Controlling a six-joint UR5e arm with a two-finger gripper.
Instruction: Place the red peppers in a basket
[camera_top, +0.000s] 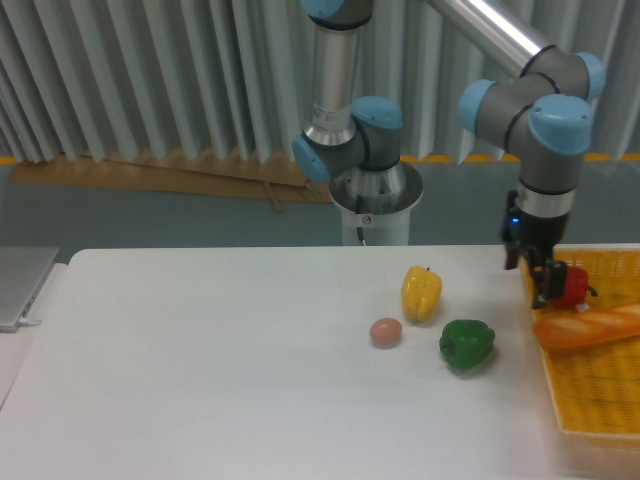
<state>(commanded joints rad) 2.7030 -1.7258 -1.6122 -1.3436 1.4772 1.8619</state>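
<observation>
Hand (541, 284) hangs vertical beside red pepper (569, 286) in basket (590, 385).

Arm links: polished silver tubes.
Joints: grey housings with light-blue caps.
Base (375, 200): flared silver pedestal bearing a small round mark.
Gripper (541, 283): black, narrow, below a dark wrist band.

Arm reaches from base at far centre, up out of frame, then down on the right. Wrist vertical, gripper (541, 283) pointing straight down at right side, well above table level. Fingers dark, small; open.
</observation>
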